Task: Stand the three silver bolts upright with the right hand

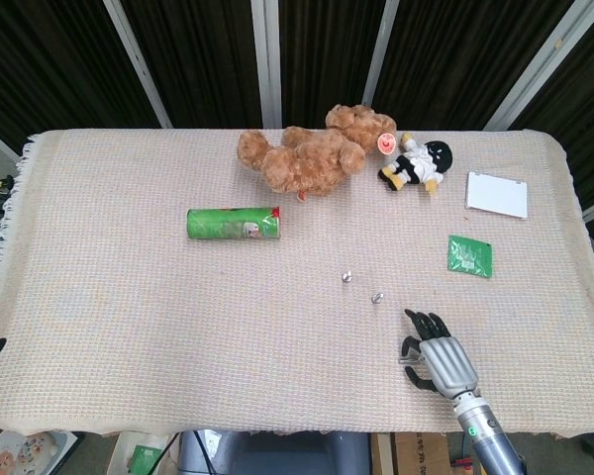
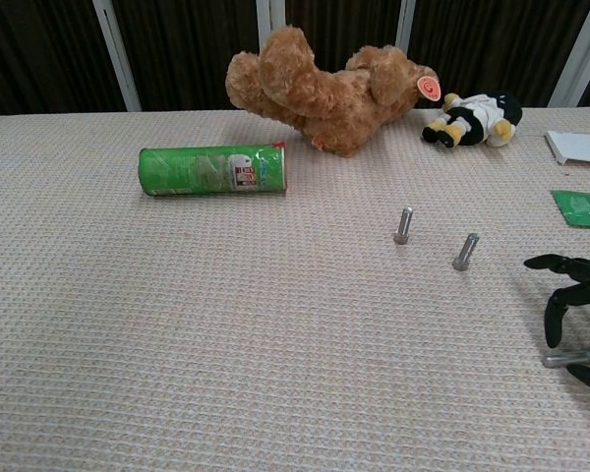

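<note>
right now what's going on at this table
The right robot hand is over the third silver bolt, which lies on its side near the front right of the cloth-covered table. Its fingers curl down around the bolt, but a firm grip is not clear. The other two bolts already stand upright nearby. The left robot hand is mostly out of view. A green can, a teddy bear and a penguin toy sit further back, untouched.

My robot hand (image 1: 438,354) has a grey metal back and black fingers (image 2: 560,295). The bolts (image 2: 403,225) are silver. The bench (image 1: 129,297) wears a beige woven cloth. The can (image 1: 234,224) is green, the teddy bear (image 1: 312,153) brown, the packet (image 1: 470,255) green, the card (image 1: 497,194) white.
</note>
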Action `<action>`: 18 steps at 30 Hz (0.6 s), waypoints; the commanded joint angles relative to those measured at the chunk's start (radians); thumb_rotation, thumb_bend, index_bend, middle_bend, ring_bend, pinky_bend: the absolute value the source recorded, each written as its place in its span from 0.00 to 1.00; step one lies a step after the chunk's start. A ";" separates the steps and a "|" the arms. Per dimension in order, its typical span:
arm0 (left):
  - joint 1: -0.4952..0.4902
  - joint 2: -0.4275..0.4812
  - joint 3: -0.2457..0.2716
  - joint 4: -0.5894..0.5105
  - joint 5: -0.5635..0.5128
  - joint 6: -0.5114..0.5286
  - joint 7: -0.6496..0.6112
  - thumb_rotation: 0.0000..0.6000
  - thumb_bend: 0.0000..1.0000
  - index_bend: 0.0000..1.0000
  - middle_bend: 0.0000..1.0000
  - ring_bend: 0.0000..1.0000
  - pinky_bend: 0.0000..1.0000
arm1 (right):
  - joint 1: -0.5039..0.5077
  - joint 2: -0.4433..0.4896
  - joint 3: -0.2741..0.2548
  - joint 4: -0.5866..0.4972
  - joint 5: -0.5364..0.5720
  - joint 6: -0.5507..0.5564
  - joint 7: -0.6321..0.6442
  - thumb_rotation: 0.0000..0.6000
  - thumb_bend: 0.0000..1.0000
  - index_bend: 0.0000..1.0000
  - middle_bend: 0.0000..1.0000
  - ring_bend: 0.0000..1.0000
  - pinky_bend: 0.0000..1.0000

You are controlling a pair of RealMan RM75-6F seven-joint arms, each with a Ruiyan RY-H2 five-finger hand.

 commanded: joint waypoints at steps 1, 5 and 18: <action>-0.001 -0.001 0.000 0.000 0.000 -0.001 0.002 1.00 0.24 0.10 0.06 0.00 0.08 | 0.002 -0.002 -0.001 0.001 0.006 -0.003 -0.004 1.00 0.38 0.51 0.00 0.00 0.00; -0.001 -0.001 0.001 0.000 0.002 0.000 0.004 1.00 0.24 0.10 0.06 0.00 0.08 | 0.005 -0.007 0.001 0.006 0.017 -0.006 -0.008 1.00 0.38 0.51 0.00 0.00 0.00; 0.000 -0.002 0.001 0.001 0.003 0.003 0.005 1.00 0.24 0.10 0.06 0.00 0.08 | 0.012 -0.009 0.000 0.006 0.047 -0.014 -0.022 1.00 0.38 0.53 0.00 0.00 0.00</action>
